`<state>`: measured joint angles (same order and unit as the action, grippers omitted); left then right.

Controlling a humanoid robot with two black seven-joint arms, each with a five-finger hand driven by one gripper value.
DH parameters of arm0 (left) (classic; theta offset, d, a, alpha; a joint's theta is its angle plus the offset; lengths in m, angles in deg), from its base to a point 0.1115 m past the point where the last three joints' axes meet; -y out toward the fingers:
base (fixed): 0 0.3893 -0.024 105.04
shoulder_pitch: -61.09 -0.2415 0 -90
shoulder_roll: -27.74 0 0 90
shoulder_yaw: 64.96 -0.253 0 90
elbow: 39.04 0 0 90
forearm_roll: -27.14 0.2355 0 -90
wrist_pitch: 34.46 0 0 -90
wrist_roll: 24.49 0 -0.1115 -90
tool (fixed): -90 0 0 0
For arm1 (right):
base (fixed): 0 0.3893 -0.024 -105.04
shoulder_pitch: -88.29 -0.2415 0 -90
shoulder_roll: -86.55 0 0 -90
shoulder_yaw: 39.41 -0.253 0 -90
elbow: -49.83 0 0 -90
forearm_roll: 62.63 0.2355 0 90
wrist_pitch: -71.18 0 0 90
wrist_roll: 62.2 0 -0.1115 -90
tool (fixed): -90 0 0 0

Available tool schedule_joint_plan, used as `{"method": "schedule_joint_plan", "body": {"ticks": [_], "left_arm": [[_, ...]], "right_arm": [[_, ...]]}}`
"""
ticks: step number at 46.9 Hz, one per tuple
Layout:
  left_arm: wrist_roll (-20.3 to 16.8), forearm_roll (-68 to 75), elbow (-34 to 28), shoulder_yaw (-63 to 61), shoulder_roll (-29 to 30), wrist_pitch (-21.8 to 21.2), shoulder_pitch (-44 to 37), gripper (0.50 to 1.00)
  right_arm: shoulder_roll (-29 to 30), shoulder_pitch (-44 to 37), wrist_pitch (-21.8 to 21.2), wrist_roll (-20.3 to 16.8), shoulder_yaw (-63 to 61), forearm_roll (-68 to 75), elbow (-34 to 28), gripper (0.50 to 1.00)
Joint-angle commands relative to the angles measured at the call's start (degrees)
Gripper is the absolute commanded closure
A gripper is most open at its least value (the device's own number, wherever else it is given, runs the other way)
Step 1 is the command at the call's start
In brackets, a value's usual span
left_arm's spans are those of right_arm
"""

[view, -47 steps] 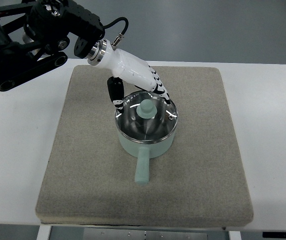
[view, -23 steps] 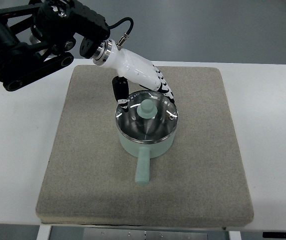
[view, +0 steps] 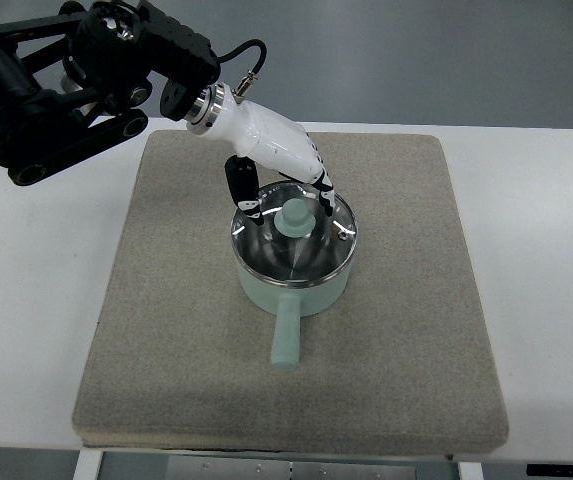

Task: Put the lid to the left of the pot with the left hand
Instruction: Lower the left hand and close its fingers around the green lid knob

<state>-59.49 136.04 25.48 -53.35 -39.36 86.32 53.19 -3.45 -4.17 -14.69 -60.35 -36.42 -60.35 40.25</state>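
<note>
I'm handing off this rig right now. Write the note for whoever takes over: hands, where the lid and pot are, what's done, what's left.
Left hand: over the far rim of the pot, fingers spread around the lid's knob, not visibly closed on it.
Right hand: out of view.
Lid: seated on the pot, which stands mid-mat with its handle pointing toward the mat's near edge.
Done: reach to the lid only.
Left: grip the knob, lift the lid off, set it on the mat left of the pot, let go.
</note>
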Motion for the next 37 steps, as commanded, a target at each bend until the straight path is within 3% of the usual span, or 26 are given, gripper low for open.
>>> {"method": "schedule_joint_plan", "body": {"ticks": [1, 5, 16, 20, 31, 37], "left_arm": [[0.0, -0.1, 0.0, 0.0, -0.1, 0.0, 0.0, 0.765], [0.0, -0.3, 0.0, 0.2, -0.1, 0.0, 0.0, 0.786], [0.0, -0.3, 0.0, 0.3, -0.1, -0.3, 0.0, 0.789], [0.0, -0.3, 0.0, 0.2, -0.1, -0.4, 0.0, 0.834], [0.0, -0.3, -0.1, 0.1, -0.1, -0.4, -0.1, 0.834], [0.0, -0.1, -0.1, -0.3, -0.1, -0.4, -0.1, 0.802]], "right_arm": [[0.0, 0.0, 0.0, 0.0, 0.0, 0.0, 0.0, 0.579], [0.0, 0.0, 0.0, 0.0, 0.0, 0.0, 0.0, 0.579], [0.0, 0.0, 0.0, 0.0, 0.0, 0.0, 0.0, 0.579], [0.0, 0.0, 0.0, 0.0, 0.0, 0.0, 0.0, 0.579], [0.0, 0.0, 0.0, 0.0, 0.1, 0.0, 0.0, 0.579], [0.0, 0.0, 0.1, 0.0, 0.0, -0.1, 0.0, 0.579]]}}
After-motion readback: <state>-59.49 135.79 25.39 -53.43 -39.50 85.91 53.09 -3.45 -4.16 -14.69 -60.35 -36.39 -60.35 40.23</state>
